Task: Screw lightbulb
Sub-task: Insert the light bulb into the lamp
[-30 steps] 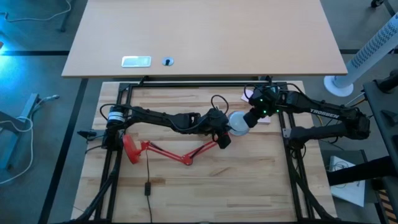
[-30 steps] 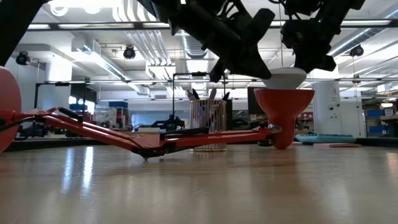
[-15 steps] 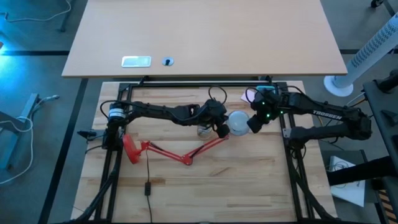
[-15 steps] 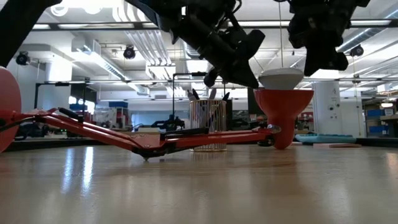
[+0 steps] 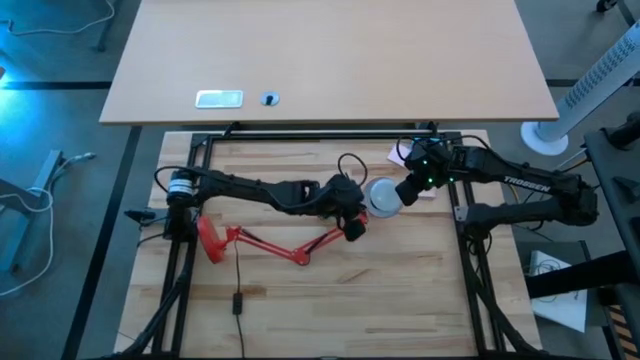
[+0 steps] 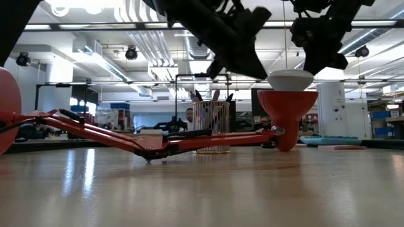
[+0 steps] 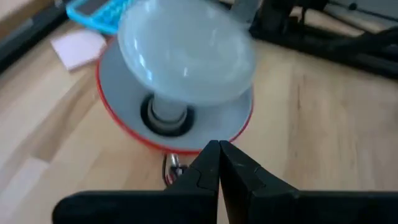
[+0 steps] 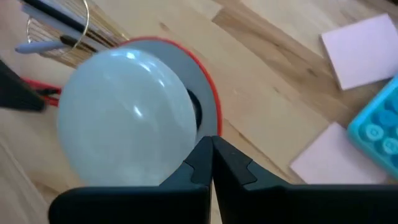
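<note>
The white lightbulb (image 5: 382,196) stands with its greyish neck (image 7: 165,111) in the socket of the red desk lamp's upturned cone shade (image 6: 288,116). Its dome (image 6: 290,80) rises above the rim. The shade rests on the table. The lamp's red arm (image 5: 300,255) lies flat toward the round base (image 5: 210,240). My left gripper (image 5: 352,226) is shut and empty, on the near left side of the shade, above the table. My right gripper (image 5: 404,194) is shut, right beside the dome on its right side. My right gripper's shut fingertips (image 8: 210,149) stand at the right side of the bulb's dome (image 8: 168,134), coming slanting down from the table's right. I cannot tell whether they touch it.
A wire pen holder (image 6: 211,129) with pens stands behind the lamp arm, under my left arm. Pink note pads (image 8: 367,46) and a blue object (image 8: 376,134) lie right of the shade. A black frame (image 5: 300,135) edges the table. A person (image 6: 189,115) shows far behind.
My left gripper swung toward the table's far edge, then came back toward the near edge beside the shade. My right gripper rose a little off the bulb's dome, then came down close to it again. The bulb has stayed in the shade.
</note>
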You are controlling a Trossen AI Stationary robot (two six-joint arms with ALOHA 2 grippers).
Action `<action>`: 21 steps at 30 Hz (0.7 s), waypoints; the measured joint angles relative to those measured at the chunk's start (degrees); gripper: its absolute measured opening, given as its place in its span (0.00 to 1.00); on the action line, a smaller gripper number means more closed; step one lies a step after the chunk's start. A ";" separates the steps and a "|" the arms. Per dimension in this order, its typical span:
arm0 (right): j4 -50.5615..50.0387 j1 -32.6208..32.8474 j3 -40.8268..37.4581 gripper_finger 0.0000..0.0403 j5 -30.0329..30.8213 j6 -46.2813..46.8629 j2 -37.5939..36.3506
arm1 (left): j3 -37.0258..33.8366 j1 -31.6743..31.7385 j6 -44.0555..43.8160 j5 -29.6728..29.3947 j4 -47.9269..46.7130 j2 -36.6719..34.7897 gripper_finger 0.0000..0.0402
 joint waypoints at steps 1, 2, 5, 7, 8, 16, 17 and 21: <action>0.53 0.00 0.00 0.00 0.00 -0.02 0.26 | -0.03 0.00 -0.43 -0.08 1.76 0.72 0.00; 0.77 0.02 0.00 0.00 -0.05 -0.02 0.43 | -0.03 0.00 -0.95 -0.09 3.60 1.23 0.00; 0.17 0.00 0.00 0.00 -0.20 -0.21 0.77 | 0.00 0.33 -1.42 -0.56 6.01 1.60 0.00; -0.45 0.00 0.00 0.00 -0.89 -0.22 0.79 | 0.01 0.91 -1.43 -0.57 6.18 1.66 0.00; -0.59 0.00 0.00 0.00 -1.55 -0.22 0.79 | 0.01 1.25 -1.40 -0.57 6.43 1.78 0.00; -2.98 1.20 0.00 0.00 -8.85 1.80 0.03 | -0.01 5.05 -0.29 -2.17 6.81 1.90 0.00; -3.20 1.51 0.00 0.00 -10.03 1.93 -0.14 | -0.01 5.51 -0.01 -2.16 6.84 1.90 0.00; -4.72 2.06 0.00 0.00 -10.96 2.45 -1.15 | -0.01 6.68 0.52 -2.21 3.34 1.06 0.00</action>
